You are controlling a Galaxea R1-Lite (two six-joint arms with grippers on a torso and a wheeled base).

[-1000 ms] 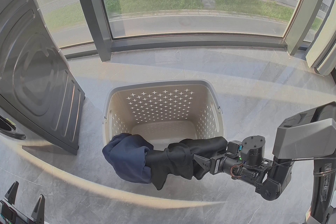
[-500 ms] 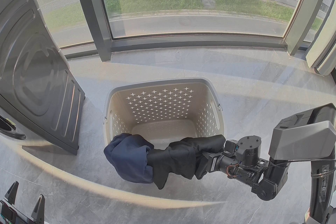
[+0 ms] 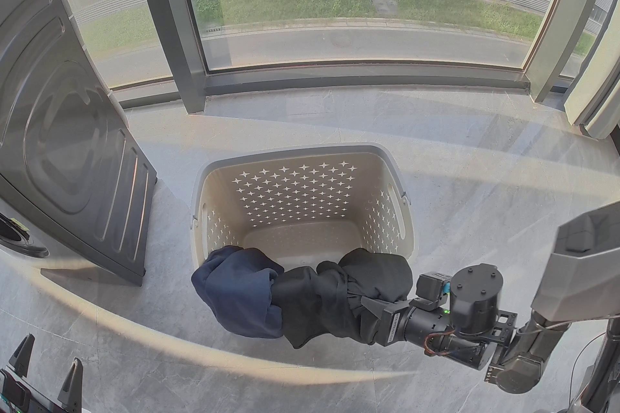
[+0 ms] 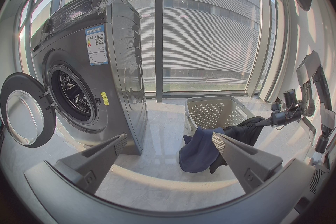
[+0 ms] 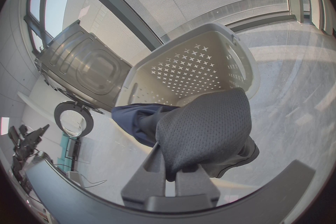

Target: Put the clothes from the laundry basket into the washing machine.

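Observation:
A beige laundry basket [image 3: 213,175] stands on the floor in front of me. A navy garment [image 3: 236,292] and a black garment [image 3: 336,298] hang over its near rim, bunched together. My right gripper [image 3: 369,312] is shut on the right end of the black garment [image 5: 206,126], just outside the basket's near right corner; the cloth hides its fingertips [image 5: 170,170]. The grey washing machine [image 4: 105,60] stands to the left with its round door [image 4: 24,109] swung open and its drum [image 4: 71,95] exposed. My left gripper [image 3: 45,366] hangs open and empty, low at the near left.
Tall windows and a dark window post [image 3: 168,14] run along the far side. A curtain [image 3: 597,91] hangs at the far right. Bare marble floor [image 3: 491,162] lies right of the basket and between the basket and the machine.
My right gripper has drawn nearer to me and a little higher, bunching the black garment into a thicker wad. The basket shifted slightly. The left arm stayed still.

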